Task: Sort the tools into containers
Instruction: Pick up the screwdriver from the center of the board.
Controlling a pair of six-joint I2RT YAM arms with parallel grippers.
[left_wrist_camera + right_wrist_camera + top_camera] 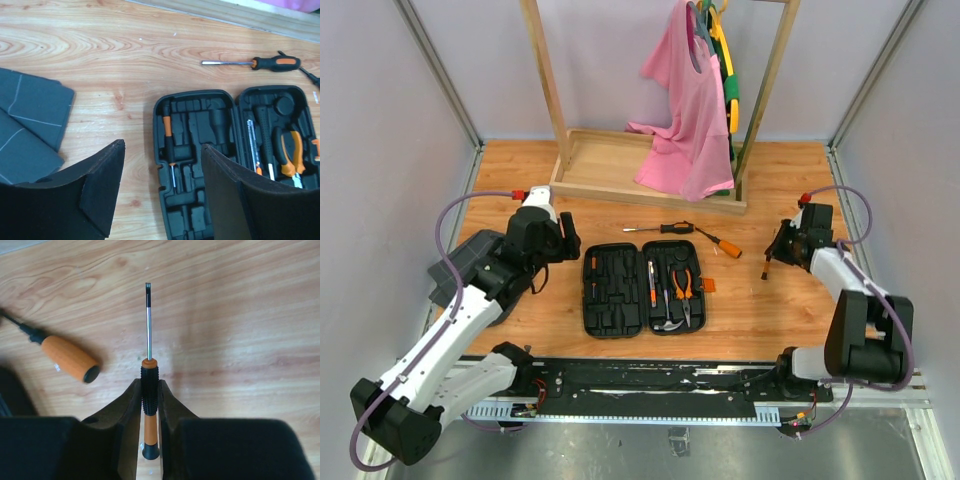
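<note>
Two halves of the open case (642,287) lie flat at the centre of the top view. The right half holds pliers (682,283) and other tools, and the left half is mostly bare slots. Those slots are narrow and shaped, so a tool set down askew would likely ride on a rib and stop the lid closing.

The left gripper (162,148), left of the case in the top view, stands partly open with nothing in it. A careless swing could shove the case.

The right gripper (150,390), at the right of the top view, is closed on a small screwdriver (148,330).

Above the case lie a black-handled screwdriver (660,229) and an orange-handled screwdriver (718,242), the latter between the right gripper and the case. A low carry could knock it and send it rolling.

The small screwdriver is pinched only at its thin black grip, shaft pointing forward. On so slim a hold it may pivot or slip, and its tip could catch the case wall.
</note>
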